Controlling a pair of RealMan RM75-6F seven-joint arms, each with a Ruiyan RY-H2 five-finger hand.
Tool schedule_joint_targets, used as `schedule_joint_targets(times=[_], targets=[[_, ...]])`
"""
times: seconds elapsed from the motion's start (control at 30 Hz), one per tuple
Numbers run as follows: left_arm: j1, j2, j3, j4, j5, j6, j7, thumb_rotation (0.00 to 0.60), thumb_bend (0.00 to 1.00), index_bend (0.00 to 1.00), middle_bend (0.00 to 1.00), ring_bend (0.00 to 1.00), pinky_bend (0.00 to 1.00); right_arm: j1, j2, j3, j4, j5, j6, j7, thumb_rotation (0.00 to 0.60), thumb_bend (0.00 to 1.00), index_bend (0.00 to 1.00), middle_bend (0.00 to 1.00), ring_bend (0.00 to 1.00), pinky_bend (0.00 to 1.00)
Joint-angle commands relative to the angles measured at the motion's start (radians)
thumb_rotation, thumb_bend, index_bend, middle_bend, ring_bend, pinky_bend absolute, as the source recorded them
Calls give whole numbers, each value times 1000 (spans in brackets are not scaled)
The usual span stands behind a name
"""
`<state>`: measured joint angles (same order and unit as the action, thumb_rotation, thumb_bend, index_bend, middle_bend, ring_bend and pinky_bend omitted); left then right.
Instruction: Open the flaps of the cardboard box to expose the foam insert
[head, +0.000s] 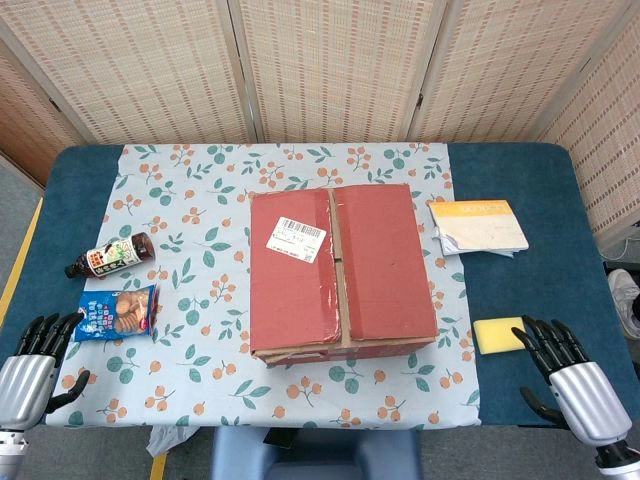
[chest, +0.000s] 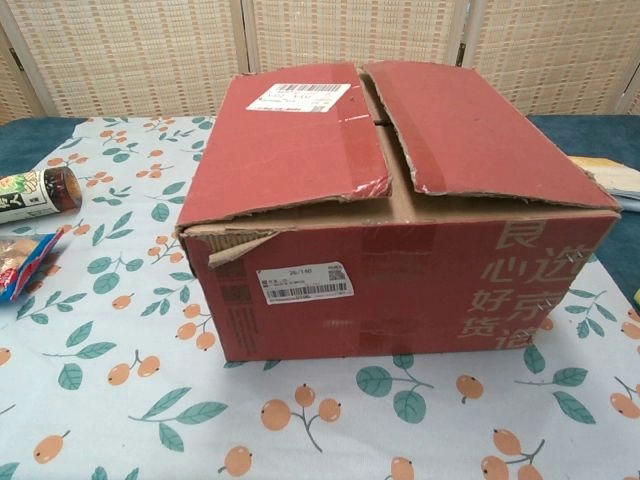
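The red cardboard box sits mid-table on the floral cloth, both top flaps down, tape slit along the centre seam. Left hand and right hand rest at the near corners, fingers spread, holding nothing. Hook fingertips under each flap's raised near edge at the seam, then fold outward, one flap per hand

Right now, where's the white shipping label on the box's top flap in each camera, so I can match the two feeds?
Head view: shipping label on the cardboard box, left flap, far half.
Chest view: same label at upper centre, left flap's far end.
Shared landmark: the seam between the flaps, just right of it.
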<state>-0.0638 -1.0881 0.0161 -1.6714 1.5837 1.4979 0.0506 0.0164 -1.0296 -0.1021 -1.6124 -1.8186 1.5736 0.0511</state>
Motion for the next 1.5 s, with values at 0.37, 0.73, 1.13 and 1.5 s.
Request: schedule_joint_targets(times=[0.37, 0.73, 1.13, 1.5], targets=[[-16, 2, -7, 12, -15, -28, -8, 600, 409, 17, 146, 80, 0, 38, -30, 12, 26, -36, -1, 56, 600, 377, 0, 0, 0, 0], [-26, 25, -21, 52, -9, -14, -105, 600, 495, 26, 156, 79, 0, 174, -9, 42, -171, -129, -148, -78, 600, 377, 0, 0, 0, 0], [-45, 39, -34, 84, -38, -47, -148, 600, 649, 25, 155, 79, 0, 284, -88, 115, -289, -101, -283, -214, 600, 377, 0, 0, 0, 0], [-57, 69, -35, 115, -38, -61, -249, 600, 656, 23, 156, 76, 0, 378, -203, 186, -268, 24, -413, -310, 600, 377, 0, 0, 0, 0]])
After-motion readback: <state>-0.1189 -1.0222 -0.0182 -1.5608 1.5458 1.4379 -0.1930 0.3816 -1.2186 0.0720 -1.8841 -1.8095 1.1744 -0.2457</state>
